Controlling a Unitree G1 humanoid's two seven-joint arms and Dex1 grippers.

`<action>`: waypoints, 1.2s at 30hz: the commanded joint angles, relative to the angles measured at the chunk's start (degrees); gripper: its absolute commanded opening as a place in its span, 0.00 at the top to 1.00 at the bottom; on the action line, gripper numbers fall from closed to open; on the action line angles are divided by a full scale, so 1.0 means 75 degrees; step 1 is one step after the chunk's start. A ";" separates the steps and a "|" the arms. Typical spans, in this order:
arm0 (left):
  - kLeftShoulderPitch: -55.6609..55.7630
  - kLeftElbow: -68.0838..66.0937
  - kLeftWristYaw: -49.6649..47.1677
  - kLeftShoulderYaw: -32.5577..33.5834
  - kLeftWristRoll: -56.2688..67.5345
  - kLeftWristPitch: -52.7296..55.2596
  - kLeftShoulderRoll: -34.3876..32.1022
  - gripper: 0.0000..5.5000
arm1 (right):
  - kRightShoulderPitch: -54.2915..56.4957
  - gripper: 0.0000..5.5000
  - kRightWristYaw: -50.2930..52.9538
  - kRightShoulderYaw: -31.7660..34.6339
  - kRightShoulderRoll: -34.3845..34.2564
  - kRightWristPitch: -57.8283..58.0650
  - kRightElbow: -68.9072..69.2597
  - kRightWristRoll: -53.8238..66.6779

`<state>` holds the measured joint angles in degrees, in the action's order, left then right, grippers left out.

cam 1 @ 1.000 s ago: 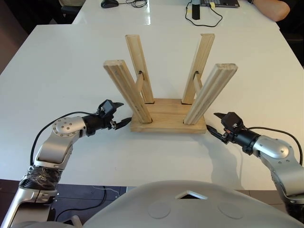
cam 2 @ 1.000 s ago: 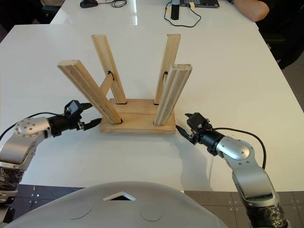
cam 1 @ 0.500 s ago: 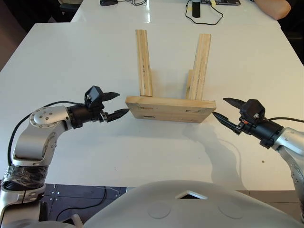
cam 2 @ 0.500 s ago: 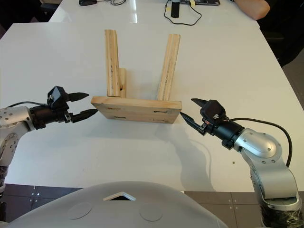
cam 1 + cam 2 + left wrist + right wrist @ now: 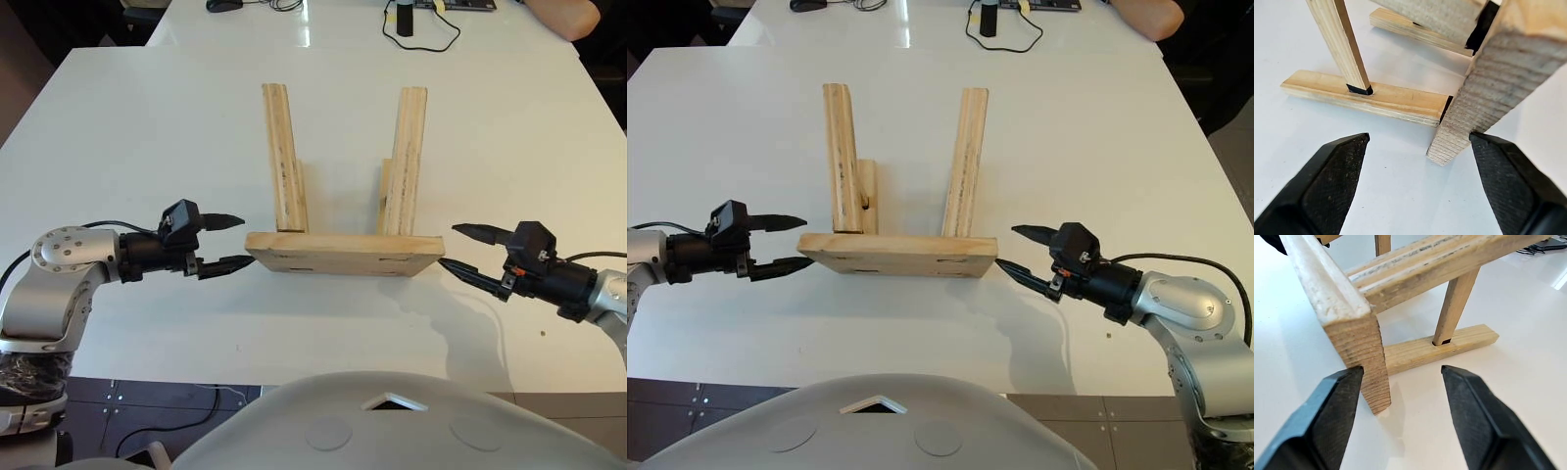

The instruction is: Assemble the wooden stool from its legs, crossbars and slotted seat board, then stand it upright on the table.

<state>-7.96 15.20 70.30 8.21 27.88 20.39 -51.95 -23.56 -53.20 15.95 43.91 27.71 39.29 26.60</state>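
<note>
White table [image 5: 118,147] took up most of both eye views, with a computer mouse [image 5: 225,5] and a looped black cable [image 5: 416,34] at the top edge.

At the centre of the frame the stool [image 5: 338,253] lay on its side. Its seat board [image 5: 343,257] stood on one long edge, nearest the lower edge of the frame. The legs [image 5: 281,157] ran away from it toward the top of the frame.

The left gripper [image 5: 247,241] sat at the lower left, level with the board's left end. Its jaws were spread apart and held nothing. The lower tip lay just beside the board's near corner, and whether it touched could not be told. The right gripper [image 5: 448,245] mirrored it at the lower right. It too was spread wide and empty, with its lower tip just off the board's right end.

From above, the upper legs largely covered the lower ones, and only a short piece of crossbar [image 5: 867,191] showed beside the left leg. The wrist views showed the underside instead. In the left wrist view the dark textured fingers [image 5: 1332,171] flanked the rough end grain of the board. Beyond them one leg [image 5: 1366,95] lay flat on the table, with a crossbar [image 5: 1344,44] rising out of its slot. The right wrist view showed the same at the other end: a finger [image 5: 1474,421] on either side of the board's end, a leg [image 5: 1444,345] flat on the table, and a crossbar [image 5: 1454,303] socketed into it.
</note>
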 commanded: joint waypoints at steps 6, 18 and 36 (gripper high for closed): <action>0.0672 -0.1946 0.1093 -0.0911 -0.1175 -0.1595 -0.0344 0.31 | 0.0291 0.46 -0.1053 -0.0062 0.0700 -0.0726 -0.1410 -0.0104; 0.1560 -0.2464 0.1552 -0.2017 -0.1488 -0.2024 0.0336 0.31 | 0.1561 0.46 -0.1798 -0.2296 0.0483 -0.1449 -0.2984 -0.0892; 0.1645 -0.2451 0.1032 -0.2713 -0.1543 -0.1645 0.1361 0.48 | 0.2302 0.58 -0.1967 -0.3532 -0.0039 -0.2411 -0.4400 -0.1653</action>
<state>4.04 -4.97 78.10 -12.26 14.92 6.34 -41.98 -6.10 -67.08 -10.19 43.14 10.53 5.92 14.23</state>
